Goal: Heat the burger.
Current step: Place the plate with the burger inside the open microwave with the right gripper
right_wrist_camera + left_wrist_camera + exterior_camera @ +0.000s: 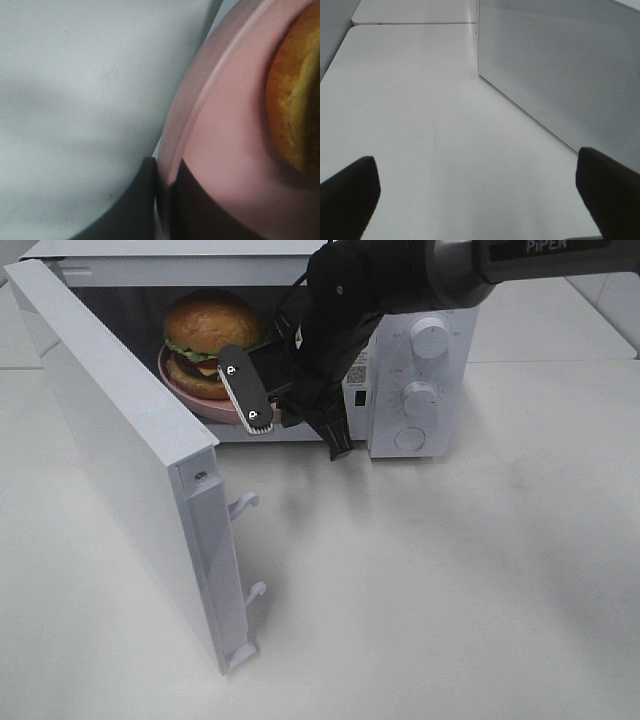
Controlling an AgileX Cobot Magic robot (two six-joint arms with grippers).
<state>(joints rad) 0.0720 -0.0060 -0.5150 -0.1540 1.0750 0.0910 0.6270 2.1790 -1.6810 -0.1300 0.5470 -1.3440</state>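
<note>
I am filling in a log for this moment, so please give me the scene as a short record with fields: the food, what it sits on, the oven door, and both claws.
burger: on the plate, inside the microwave
plate: pink, at the front of the oven space
door: swung wide open
right claw: closed on the plate rim
left claw: open, empty, over the table next to the door
</note>
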